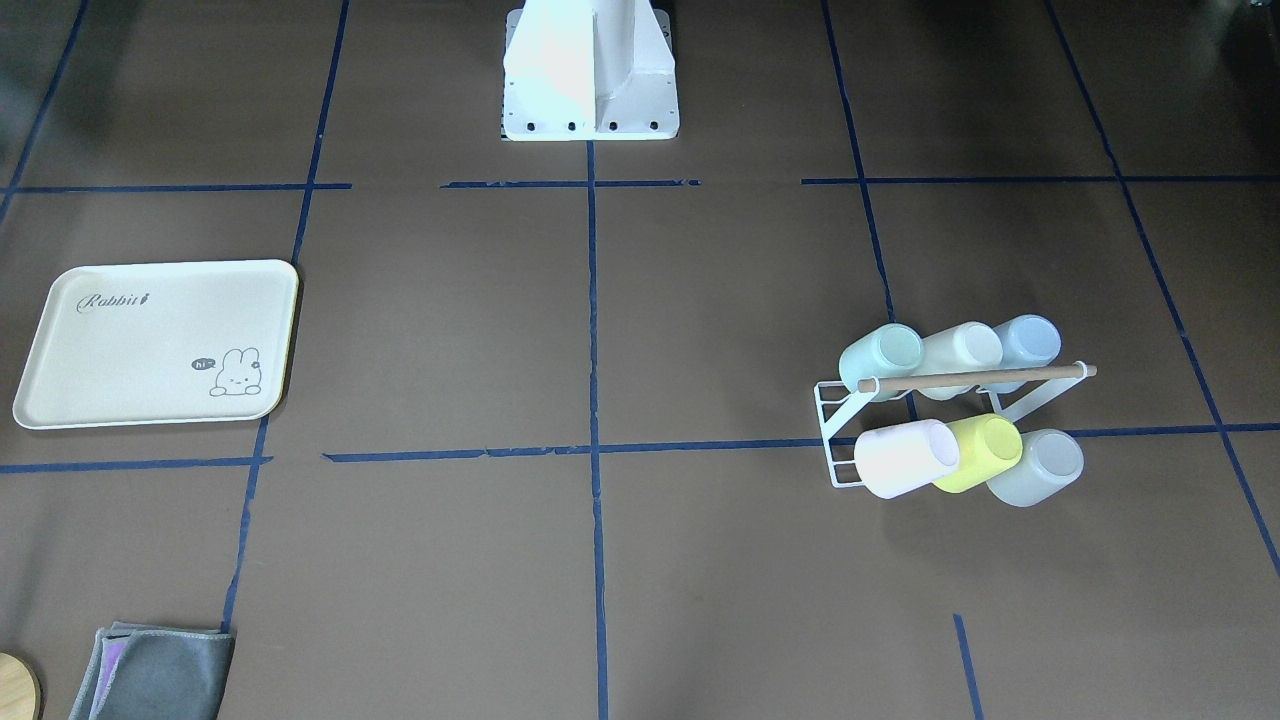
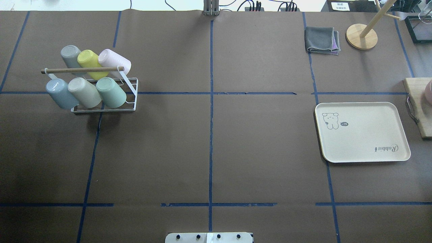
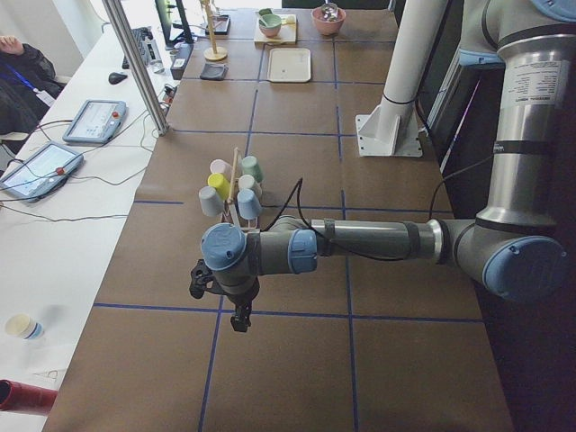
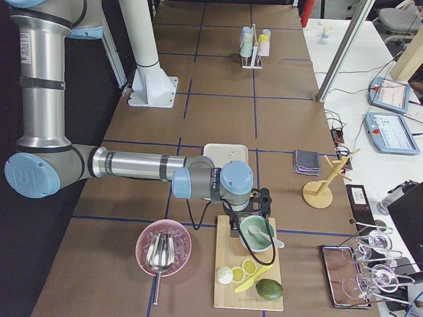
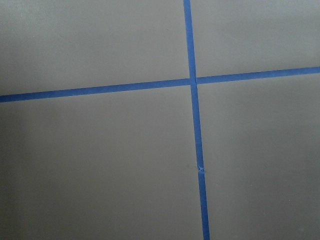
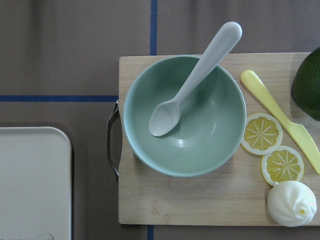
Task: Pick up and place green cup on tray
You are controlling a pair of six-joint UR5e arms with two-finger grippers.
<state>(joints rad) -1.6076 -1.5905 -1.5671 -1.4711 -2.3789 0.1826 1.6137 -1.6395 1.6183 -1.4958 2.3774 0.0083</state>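
Left gripper (image 3: 239,319) pointing down over table (image 3: 297,360), jaws open | right gripper (image 4: 246,221) down over bowl (image 6: 210,125), jaws open

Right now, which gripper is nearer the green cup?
Left. The left gripper hovers beyond the rack holding the green cup, toward the table's left end. The right gripper hangs over the bowl at the opposite end, past the tray.

- The left arm (image 3: 378,241) is seen with its forearm stretched out level from the elbow, and the link behind it is held upright.
- The left gripper (image 3: 240,319) is pointed straight down from the wrist; it is parted.
- The right arm (image 4: 132,165) is posed alike, with an upright link and a level forearm.
- The right gripper (image 4: 246,221) is directed downward; it is wide open.
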